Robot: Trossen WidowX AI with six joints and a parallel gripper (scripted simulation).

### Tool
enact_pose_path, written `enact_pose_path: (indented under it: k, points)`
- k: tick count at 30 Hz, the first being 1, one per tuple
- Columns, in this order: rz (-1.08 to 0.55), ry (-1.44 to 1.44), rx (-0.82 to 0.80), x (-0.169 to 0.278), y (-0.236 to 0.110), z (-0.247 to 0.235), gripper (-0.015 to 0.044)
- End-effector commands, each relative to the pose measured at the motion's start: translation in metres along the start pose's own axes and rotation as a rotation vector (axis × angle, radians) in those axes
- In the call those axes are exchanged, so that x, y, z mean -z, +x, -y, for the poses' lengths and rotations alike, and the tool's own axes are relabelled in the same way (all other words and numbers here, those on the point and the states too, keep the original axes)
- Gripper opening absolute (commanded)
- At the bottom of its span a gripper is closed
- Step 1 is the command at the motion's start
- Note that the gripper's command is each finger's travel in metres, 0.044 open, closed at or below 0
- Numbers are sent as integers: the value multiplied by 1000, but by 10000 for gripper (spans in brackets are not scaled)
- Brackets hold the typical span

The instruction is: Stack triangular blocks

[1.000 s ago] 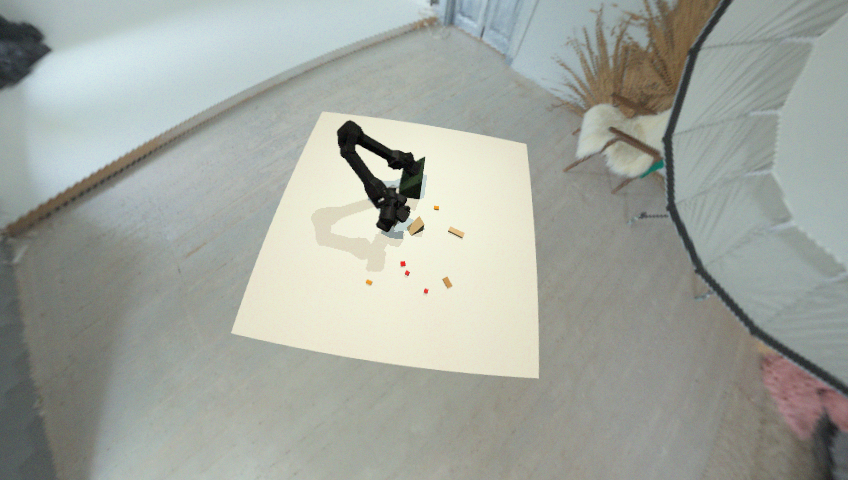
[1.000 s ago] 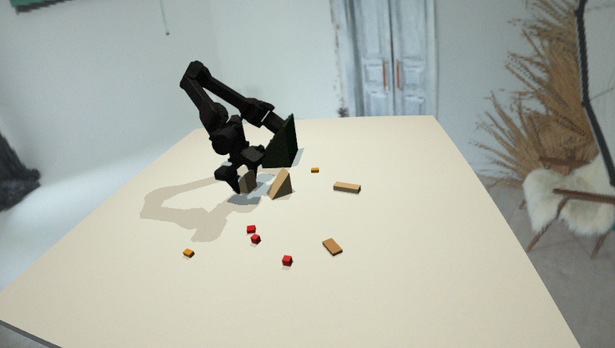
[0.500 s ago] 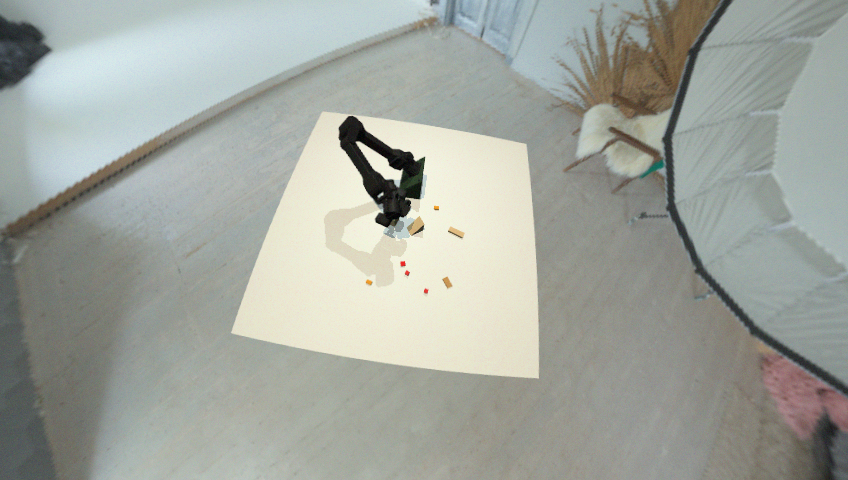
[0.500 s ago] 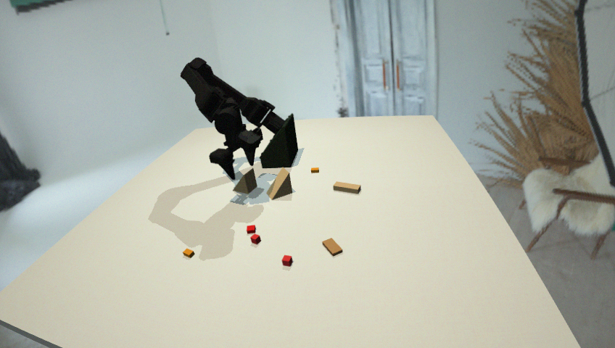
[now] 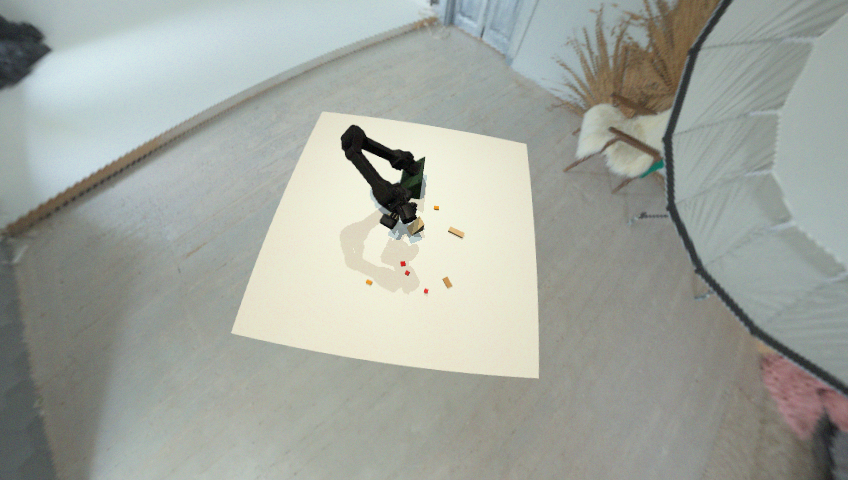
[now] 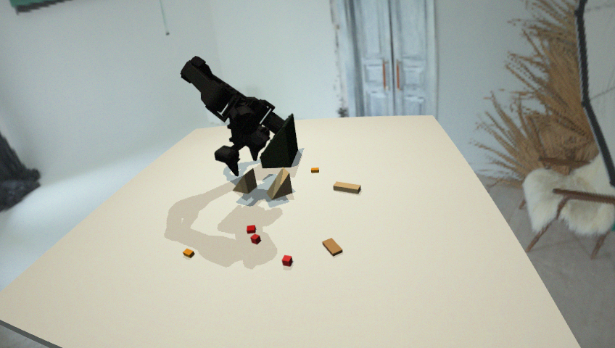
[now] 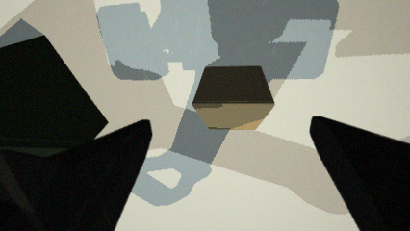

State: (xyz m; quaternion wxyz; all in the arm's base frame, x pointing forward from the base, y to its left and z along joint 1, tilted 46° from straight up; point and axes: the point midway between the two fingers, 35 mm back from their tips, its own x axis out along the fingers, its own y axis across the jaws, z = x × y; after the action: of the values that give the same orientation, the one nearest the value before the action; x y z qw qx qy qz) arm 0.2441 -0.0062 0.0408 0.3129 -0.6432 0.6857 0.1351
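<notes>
Two tan wooden triangular blocks stand apart on the table, each on a flat face with its ridge up. The left block [image 6: 246, 182] [image 7: 233, 98] lies just below my gripper. The right block [image 6: 279, 184] [image 5: 415, 225] stands a short way beside it. They do not touch. My gripper [image 6: 245, 164] [image 5: 399, 217] [image 7: 229, 125] is open wide and empty. It hovers a little above the left block, and its fingers are clear of the block in the wrist view.
A tall dark green wedge [image 6: 280, 144] [image 5: 413, 175] [image 7: 38, 91] stands just behind the blocks, close to the arm. Two flat tan bricks [image 6: 347, 187] [image 6: 331, 246], three small red cubes [image 6: 251, 228] [image 6: 255, 238] [image 6: 286, 259] and two orange cubes [image 6: 315, 170] [image 6: 188, 252] lie scattered to the right of the blocks and nearer the front.
</notes>
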Motion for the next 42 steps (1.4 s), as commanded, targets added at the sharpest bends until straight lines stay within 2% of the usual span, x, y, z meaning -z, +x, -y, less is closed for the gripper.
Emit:
enact_pose_path:
  k: [1, 6, 14, 42]
  points:
    - [-152, 4, 8, -16, -13, -1, 440]
    - [-288, 15, 57, -31, -27, -2, 440]
    - [-287, 14, 56, -31, -26, -2, 440]
    - [-272, 10, 56, -22, 19, 5, 440]
